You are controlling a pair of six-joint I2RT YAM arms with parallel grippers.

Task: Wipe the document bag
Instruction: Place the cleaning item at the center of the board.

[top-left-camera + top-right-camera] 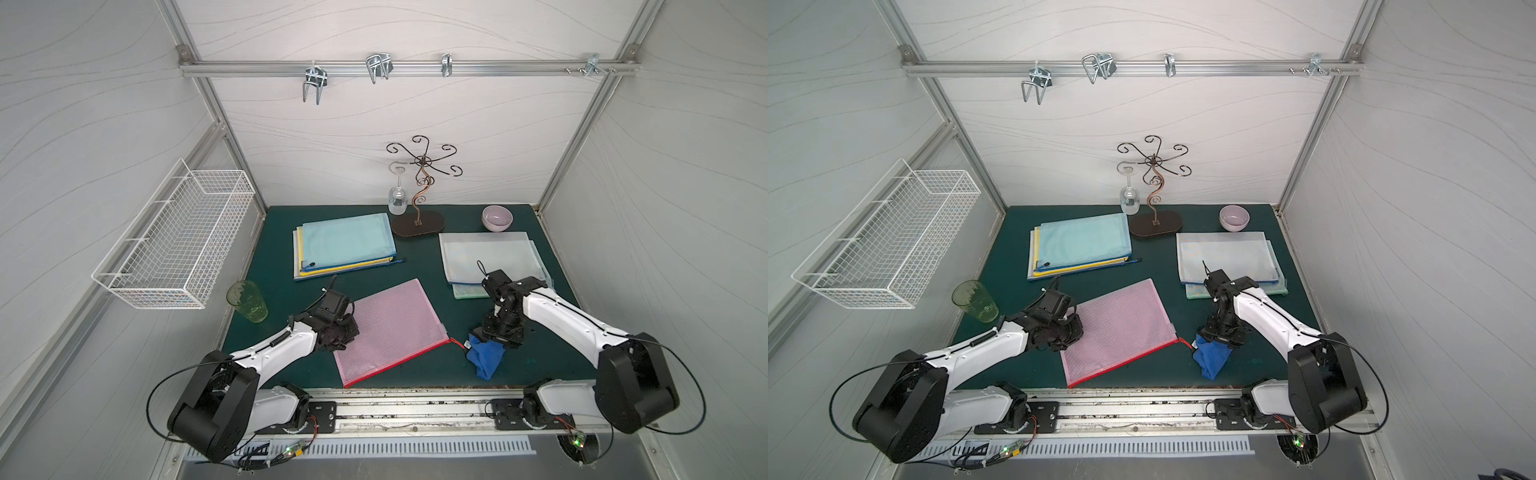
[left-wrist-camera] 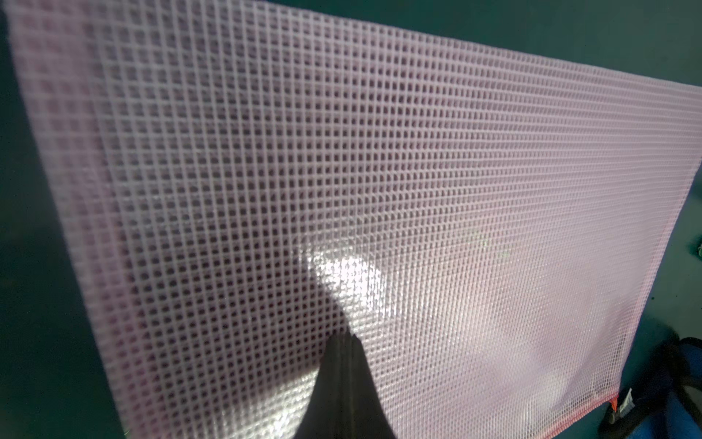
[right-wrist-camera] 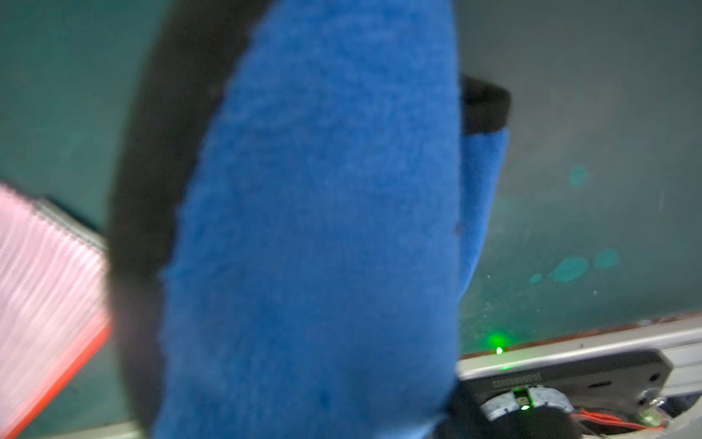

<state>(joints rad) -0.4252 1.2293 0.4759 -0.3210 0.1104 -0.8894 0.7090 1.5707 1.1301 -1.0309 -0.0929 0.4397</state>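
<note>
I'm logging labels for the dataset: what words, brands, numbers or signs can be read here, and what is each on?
None reads legibly.
Black mount plate: raised lettering, blurred, unreadable.
White tag on the blue cloth: too small to read.
Glass stand base: small pale mark, too small to read.
Pink document bag: no print visible.

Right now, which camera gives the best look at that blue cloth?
Both top views: the whole blue cloth shows, pinched in the right claw beside the pink document bag. The right wrist view gives only a blurred close-up; the left wrist view catches just a blue sliver.
</note>
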